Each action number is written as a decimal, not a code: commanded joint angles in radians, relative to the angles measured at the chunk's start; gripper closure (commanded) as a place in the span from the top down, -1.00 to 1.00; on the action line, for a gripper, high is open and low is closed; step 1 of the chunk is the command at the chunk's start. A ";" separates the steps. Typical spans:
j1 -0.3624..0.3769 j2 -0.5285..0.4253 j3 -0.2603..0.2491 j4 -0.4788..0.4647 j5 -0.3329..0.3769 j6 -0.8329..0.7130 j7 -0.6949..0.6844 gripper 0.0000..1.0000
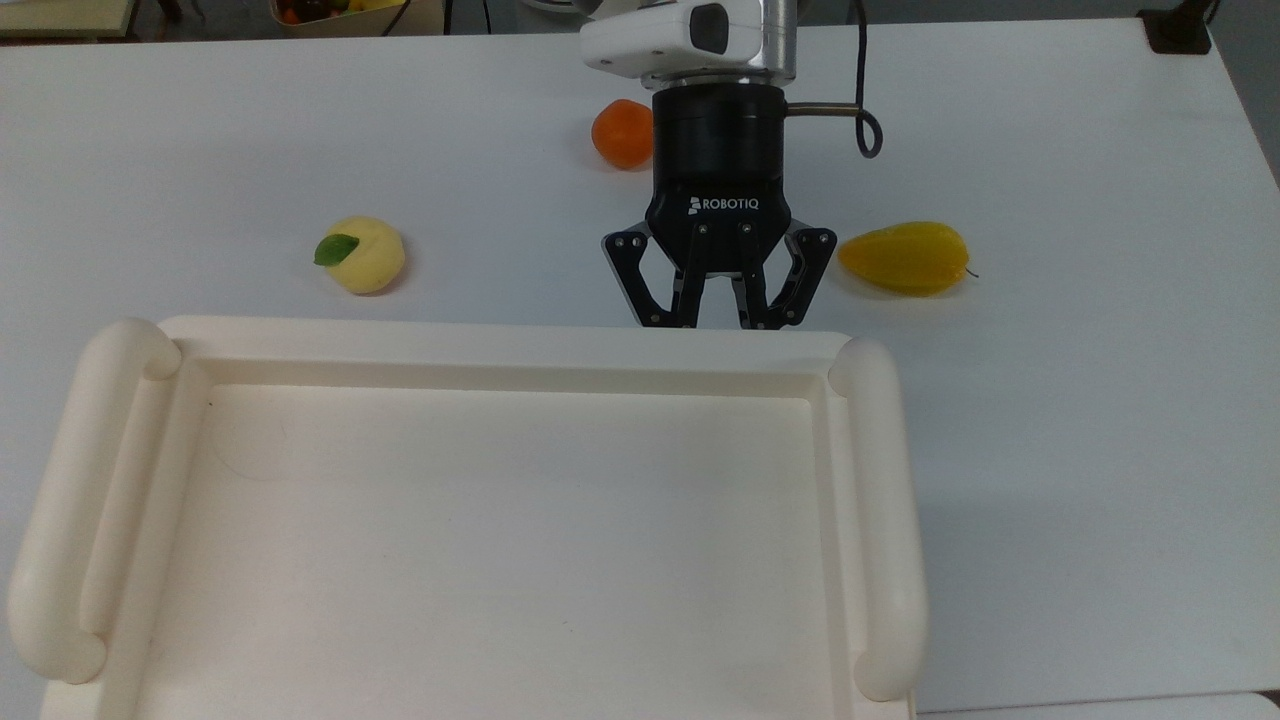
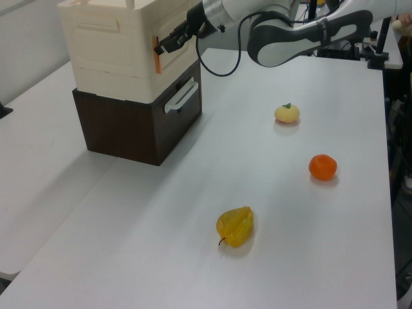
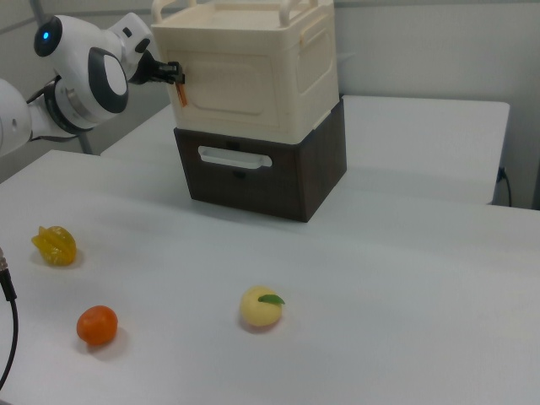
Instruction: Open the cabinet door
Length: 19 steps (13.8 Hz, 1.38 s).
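Cabinet door [image 3: 253, 80] sits shut on the front of the cream-white cabinet [image 1: 480, 500], which stands on a dark brown drawer unit [image 3: 270, 173] on the white worktop [image 1: 1050, 400]. An orange tab [image 2: 156, 47] marks the door's edge. The black hand [image 1: 718, 322], lettered ROBOTIQ, reaches that tab, its fingers narrowed around it. A yellow peach [image 1: 362, 255], an orange [image 1: 620, 133] and a yellow starfruit [image 1: 905, 257] lie apart on the worktop.

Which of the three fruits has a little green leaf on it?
The pale yellow round fruit. The orange one and the deep yellow ridged one show no leaf.
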 commanded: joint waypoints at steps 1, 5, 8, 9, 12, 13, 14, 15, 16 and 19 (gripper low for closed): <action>0.010 0.013 -0.015 0.007 -0.030 0.031 0.027 -0.67; 0.013 0.005 -0.015 -0.002 -0.027 0.026 0.028 -0.85; 0.013 -0.012 -0.015 -0.020 -0.024 0.019 0.031 -0.85; 0.015 -0.030 -0.015 -0.043 -0.024 -0.001 0.040 -0.85; 0.016 -0.087 -0.005 -0.062 -0.024 -0.145 0.072 -0.85; 0.016 -0.093 -0.003 -0.062 -0.022 -0.170 0.083 -0.85; 0.018 -0.096 -0.002 -0.062 -0.022 -0.194 0.091 -0.85; 0.019 -0.096 -0.002 -0.063 -0.022 -0.202 0.097 -0.85; 0.019 -0.101 -0.002 -0.065 -0.022 -0.205 0.100 -0.85; 0.021 -0.111 0.000 -0.071 -0.013 -0.265 0.100 -0.64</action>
